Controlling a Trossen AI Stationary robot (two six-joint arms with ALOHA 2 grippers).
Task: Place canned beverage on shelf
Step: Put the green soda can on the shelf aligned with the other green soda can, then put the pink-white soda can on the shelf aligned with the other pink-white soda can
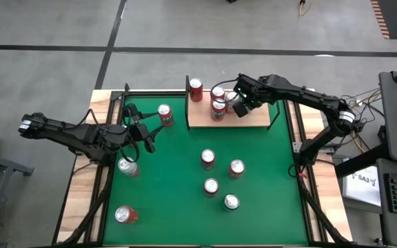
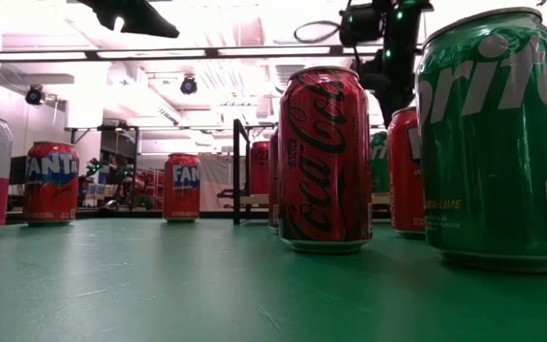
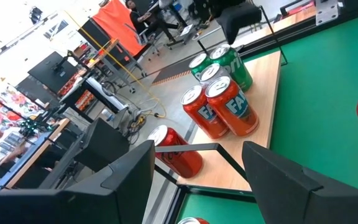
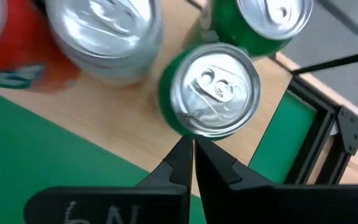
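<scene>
The shelf (image 1: 253, 117), a tan board with black uprights, stands at the table's far middle. On it stand a red can (image 1: 196, 89), two orange Fanta cans (image 3: 232, 106) and two green cans (image 3: 229, 62). My right gripper (image 4: 192, 144) is shut and slants down over the shelf, its tips at the near rim of one green can (image 4: 213, 93). My left gripper (image 3: 197, 155) hovers open at the table's left, nothing between its fingers, pointing toward the shelf. A loose can (image 1: 165, 115) stands just beyond it. My right gripper's shut fingertips (image 4: 182, 155) come slanting from above at the edge of the green can's silver top (image 4: 194, 130). Whether they touch the rim, I cannot tell. The can stands upright on the shelf board.
Several loose cans stand on the green felt (image 1: 267, 179): a cluster in the middle (image 1: 211, 186), one at the left (image 1: 126, 165), one near the front left corner (image 1: 125, 215). In the low view a Coca-Cola can (image 2: 326, 157) and a Sprite can (image 2: 497, 133) stand close.
</scene>
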